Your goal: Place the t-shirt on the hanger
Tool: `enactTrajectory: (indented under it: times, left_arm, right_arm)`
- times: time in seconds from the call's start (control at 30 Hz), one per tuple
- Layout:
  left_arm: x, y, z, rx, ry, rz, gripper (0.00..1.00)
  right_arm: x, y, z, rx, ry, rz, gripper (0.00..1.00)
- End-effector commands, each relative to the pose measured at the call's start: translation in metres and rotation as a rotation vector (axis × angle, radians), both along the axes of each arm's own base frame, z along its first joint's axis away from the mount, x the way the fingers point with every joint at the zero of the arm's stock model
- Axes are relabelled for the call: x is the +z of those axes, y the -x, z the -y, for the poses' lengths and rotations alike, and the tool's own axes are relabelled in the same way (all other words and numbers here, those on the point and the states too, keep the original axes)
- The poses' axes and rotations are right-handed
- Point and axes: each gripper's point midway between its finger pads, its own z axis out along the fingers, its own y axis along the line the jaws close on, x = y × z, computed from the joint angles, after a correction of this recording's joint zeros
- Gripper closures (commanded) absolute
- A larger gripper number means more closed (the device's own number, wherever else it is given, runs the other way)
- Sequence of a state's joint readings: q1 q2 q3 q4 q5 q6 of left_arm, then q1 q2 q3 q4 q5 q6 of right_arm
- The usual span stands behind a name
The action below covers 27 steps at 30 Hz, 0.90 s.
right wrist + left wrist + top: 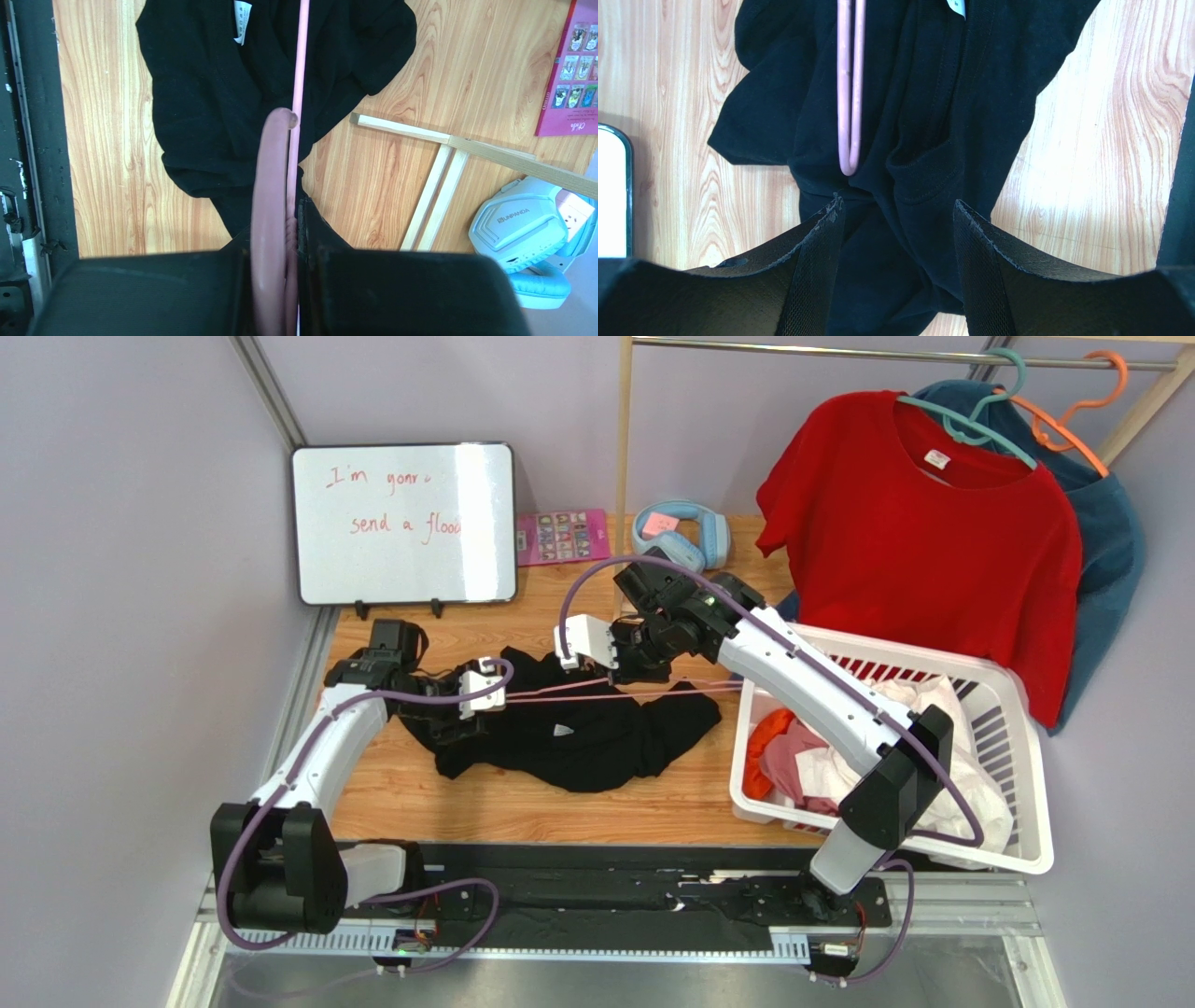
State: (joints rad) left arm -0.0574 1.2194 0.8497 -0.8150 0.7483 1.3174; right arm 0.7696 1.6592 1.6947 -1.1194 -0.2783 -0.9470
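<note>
Pink hanger (270,210) is being clenched by the right gripper (282,232) over the t-shirt (934,105), presumably so the released left gripper (899,210) can pull fabric onto its tip.

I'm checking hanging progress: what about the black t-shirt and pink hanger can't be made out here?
Thin pink wire hanger: right wrist view, hook's base hidden between the right jaws, far end cut by top edge.
Black short-sleeved t-shirt: left wrist view, top edge cuts its upper part.
White neck label: right wrist view, print too small.
Framed whiteboard: top view, glare blanks line ends.
</note>
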Motion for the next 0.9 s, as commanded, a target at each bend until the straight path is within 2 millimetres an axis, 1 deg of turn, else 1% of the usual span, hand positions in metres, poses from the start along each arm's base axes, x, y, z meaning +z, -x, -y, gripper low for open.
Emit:
enactTrajectory:
  times: [0.0, 0.13, 0.3, 0.37, 0.5, 0.63, 0.77, 0.87]
  left_arm:
    - [0.002, -0.005, 0.004, -0.04, 0.022, 0.046, 0.36]
    - [0.002, -0.006, 0.004, -0.041, 0.019, 0.05, 0.36]
    - [0.002, -0.007, 0.004, -0.041, 0.017, 0.052, 0.36]
    - [0.0, -0.008, 0.004, -0.039, 0.019, 0.048, 0.4]
    - [-0.003, -0.007, 0.005, -0.042, 0.029, 0.031, 0.45]
    - [-0.004, -0.006, 0.006, -0.049, 0.027, 0.033, 0.48]
    - [-0.003, -0.002, 0.007, -0.063, 0.029, 0.031, 0.48]
    - [-0.006, 0.006, 0.011, -0.081, 0.037, 0.008, 0.5]
  right_arm:
    - [0.004, -0.01, 0.027, -0.073, 0.106, 0.051, 1.0]
    - [-0.003, -0.002, 0.034, -0.042, 0.143, 0.031, 1.0]
    - [-0.005, 0.013, 0.04, -0.011, 0.149, -0.007, 1.0]
    - [-0.005, 0.015, 0.041, -0.012, 0.144, -0.011, 1.0]
    - [-0.008, 0.016, 0.041, -0.016, 0.145, -0.02, 1.0]
    - [-0.009, 0.014, 0.038, -0.011, 0.145, -0.023, 1.0]
    - [-0.011, 0.01, 0.031, -0.01, 0.136, -0.031, 1.0]
    - [-0.01, 0.006, 0.024, -0.011, 0.124, -0.028, 1.0]
